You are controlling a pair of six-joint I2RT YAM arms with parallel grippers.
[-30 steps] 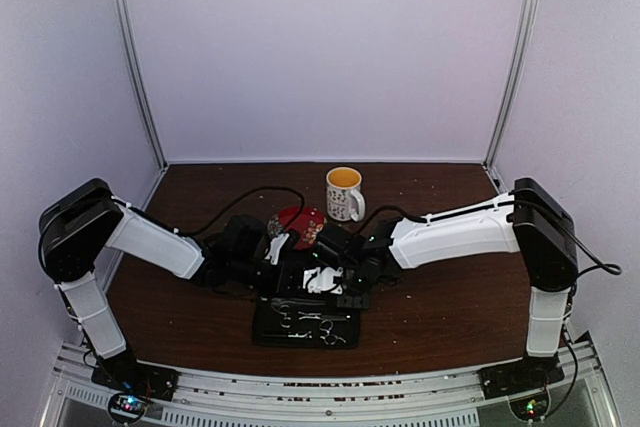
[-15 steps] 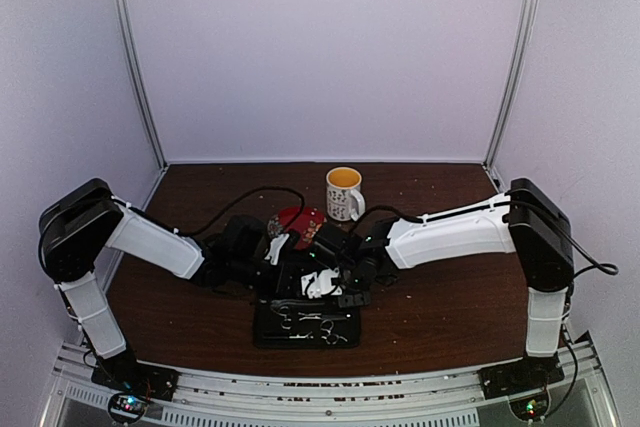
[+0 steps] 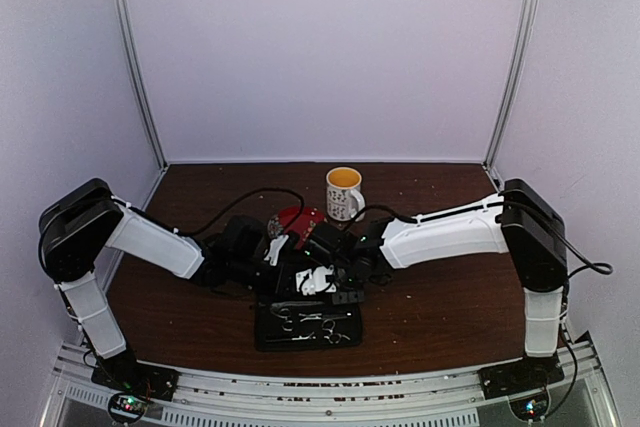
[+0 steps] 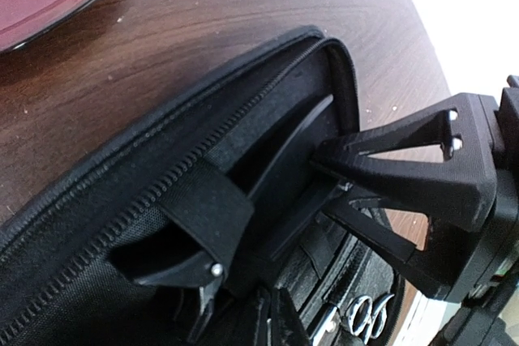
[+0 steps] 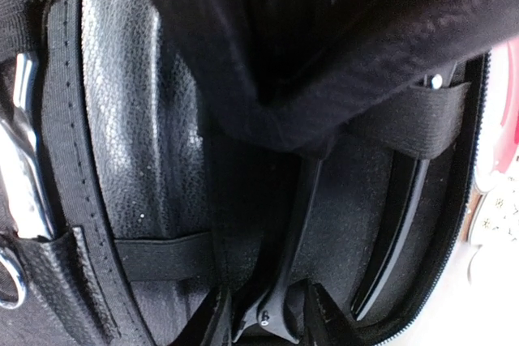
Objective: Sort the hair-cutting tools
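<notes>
Bench [image 3: 440,307], open black zip case [image 3: 270,339] near edge. Left end effector [image 4: 272,322] pressed together over case. Right end effector [image 5: 272,318] slightly spread around black clip [image 5: 296,224] inside case; silver scissors [image 5: 24,168] strapped beside.

Two scissors [image 3: 288,316] [image 3: 326,327], two clips [image 5: 295,224] [image 5: 403,216], one case [image 3: 262,338], mug [image 3: 344,195], saucer [image 3: 297,217]

Soft even light overhead; wrist views dim, blurred, partly overexposed.
</notes>
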